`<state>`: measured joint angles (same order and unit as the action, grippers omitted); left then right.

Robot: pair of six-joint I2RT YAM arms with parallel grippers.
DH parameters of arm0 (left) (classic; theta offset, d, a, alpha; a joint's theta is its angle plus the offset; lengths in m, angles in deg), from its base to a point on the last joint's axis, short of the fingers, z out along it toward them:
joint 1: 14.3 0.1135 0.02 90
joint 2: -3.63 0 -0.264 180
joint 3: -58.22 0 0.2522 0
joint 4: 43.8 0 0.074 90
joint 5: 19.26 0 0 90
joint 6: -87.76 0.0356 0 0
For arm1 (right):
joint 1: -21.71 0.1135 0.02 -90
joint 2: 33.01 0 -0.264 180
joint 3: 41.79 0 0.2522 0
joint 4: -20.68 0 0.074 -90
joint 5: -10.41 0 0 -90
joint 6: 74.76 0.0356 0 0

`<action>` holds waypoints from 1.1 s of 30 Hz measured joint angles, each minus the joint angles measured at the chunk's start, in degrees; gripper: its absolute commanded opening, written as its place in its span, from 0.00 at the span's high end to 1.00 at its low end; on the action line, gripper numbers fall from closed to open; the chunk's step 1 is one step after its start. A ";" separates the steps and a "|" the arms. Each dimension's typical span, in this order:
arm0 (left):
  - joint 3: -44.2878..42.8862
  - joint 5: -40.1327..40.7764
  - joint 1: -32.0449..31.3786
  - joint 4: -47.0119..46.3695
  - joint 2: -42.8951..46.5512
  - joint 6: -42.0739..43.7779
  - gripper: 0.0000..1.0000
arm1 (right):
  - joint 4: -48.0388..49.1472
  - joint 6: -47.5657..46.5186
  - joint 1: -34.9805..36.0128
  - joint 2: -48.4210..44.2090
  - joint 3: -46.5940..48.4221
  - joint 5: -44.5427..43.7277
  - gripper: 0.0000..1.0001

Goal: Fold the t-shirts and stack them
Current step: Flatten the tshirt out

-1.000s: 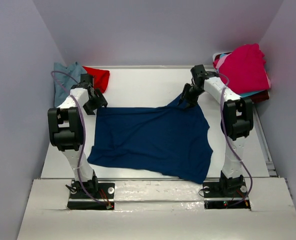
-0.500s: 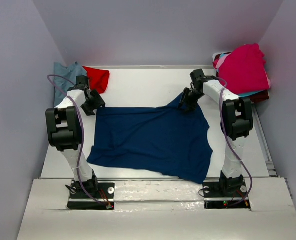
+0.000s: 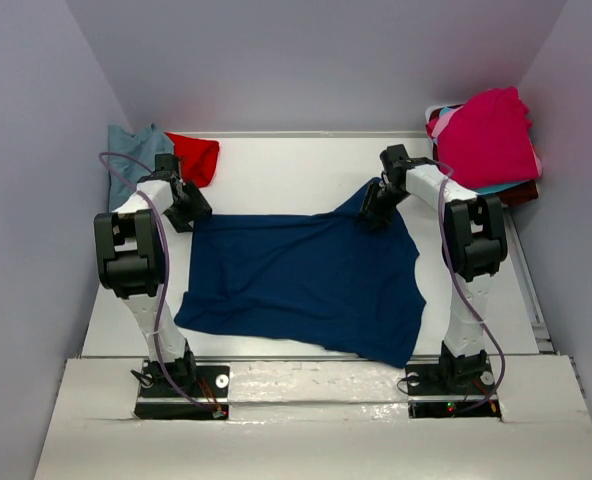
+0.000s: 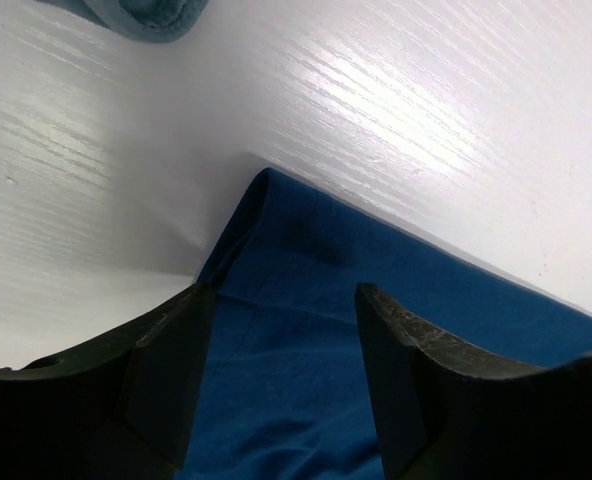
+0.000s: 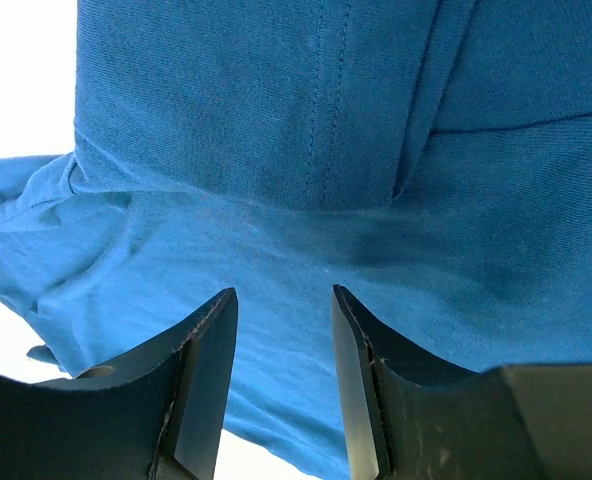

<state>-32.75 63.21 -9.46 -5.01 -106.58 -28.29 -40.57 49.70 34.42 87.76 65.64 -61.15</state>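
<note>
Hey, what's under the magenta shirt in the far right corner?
Only edges peek out beneath the magenta shirt: a turquoise strip and a maroon bit. White and black edges also show at the pile's left side.

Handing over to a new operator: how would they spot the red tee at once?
Go to the table's far left corner, where two crumpled shirts lie side by side. The red tee is the one nearer the table's middle, beside the dusty blue-grey tee. It is true red, unlike the magenta tee piled at the far right.
</note>
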 measured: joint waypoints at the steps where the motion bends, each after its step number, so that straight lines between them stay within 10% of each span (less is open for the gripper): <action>1: 0.00 0.02 0.00 0.00 0.00 0.02 0.35 | 0.02 0.00 0.00 0.00 0.00 0.02 0.52; 15: -0.15 0.02 0.00 -0.11 -1.44 -0.04 0.83 | 1.11 0.02 0.00 -1.05 -0.83 0.04 0.52; 33: -2.27 0.17 0.00 0.02 -1.44 0.09 0.94 | 1.51 0.00 0.00 -1.07 -0.87 0.24 0.52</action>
<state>-35.02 63.39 -9.46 -4.98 -108.02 -28.20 -39.06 49.70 34.42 86.69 64.76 -60.91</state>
